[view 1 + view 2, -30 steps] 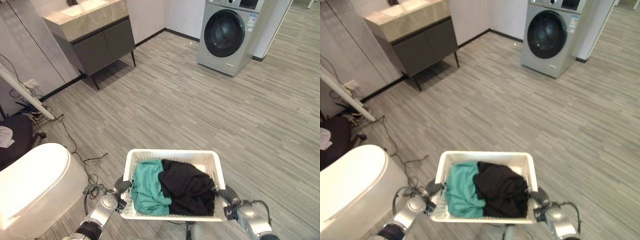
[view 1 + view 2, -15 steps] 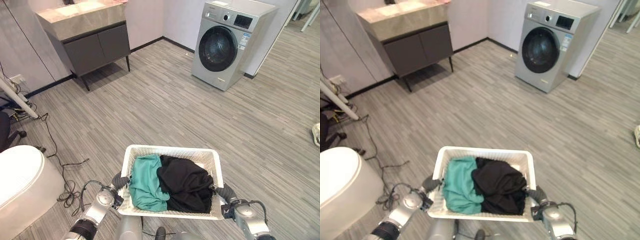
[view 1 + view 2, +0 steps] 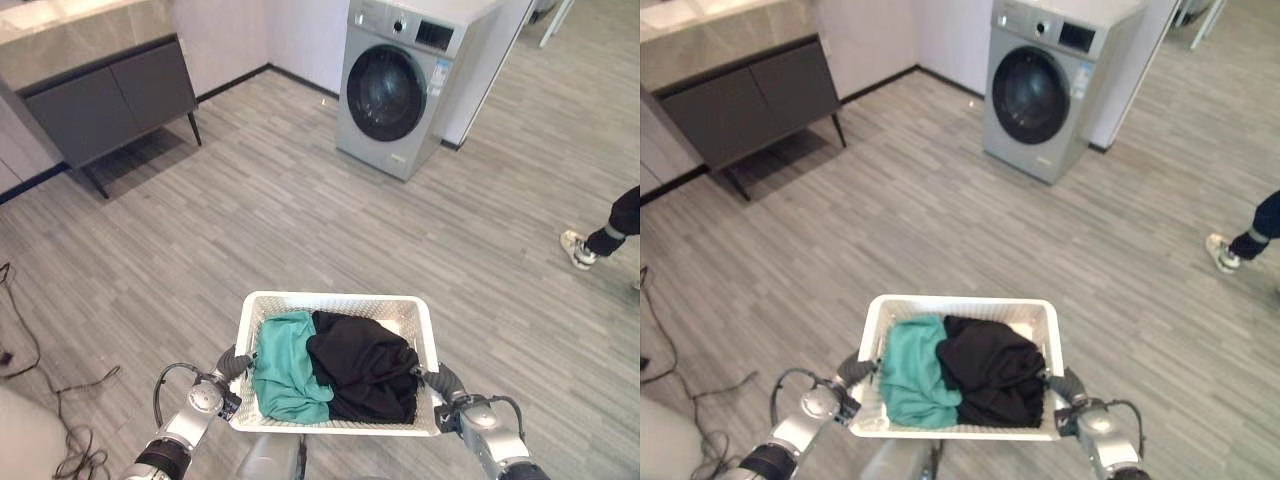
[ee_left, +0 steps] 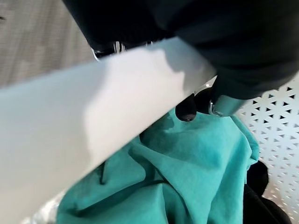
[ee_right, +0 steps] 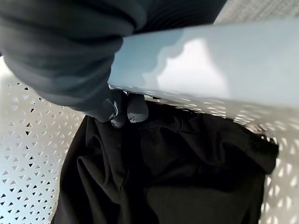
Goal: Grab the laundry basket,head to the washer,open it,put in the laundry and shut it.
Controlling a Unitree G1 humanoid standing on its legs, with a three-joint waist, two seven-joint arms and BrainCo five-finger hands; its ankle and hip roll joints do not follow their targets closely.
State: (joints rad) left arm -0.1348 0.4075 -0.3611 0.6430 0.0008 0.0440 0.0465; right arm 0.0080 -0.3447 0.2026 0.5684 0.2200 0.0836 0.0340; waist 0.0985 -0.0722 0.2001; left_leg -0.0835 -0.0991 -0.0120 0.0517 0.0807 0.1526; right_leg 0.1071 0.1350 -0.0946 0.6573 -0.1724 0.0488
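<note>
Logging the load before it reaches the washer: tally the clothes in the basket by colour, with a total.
Teal garments: 1, teal cloth on the robot's left side of the white basket
Black garments: 1, black cloth on the robot's right side, partly overlapping the teal
Total: 2 visible pieces; anything buried beneath cannot be seen.

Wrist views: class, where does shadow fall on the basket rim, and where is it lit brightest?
Left wrist view: the left hand shades the laundry basket rim near its grip, with the brightest patch just beyond. Right wrist view: the right hand casts a wavy-edged shadow on the rim, with a bright patch beside it.
</note>
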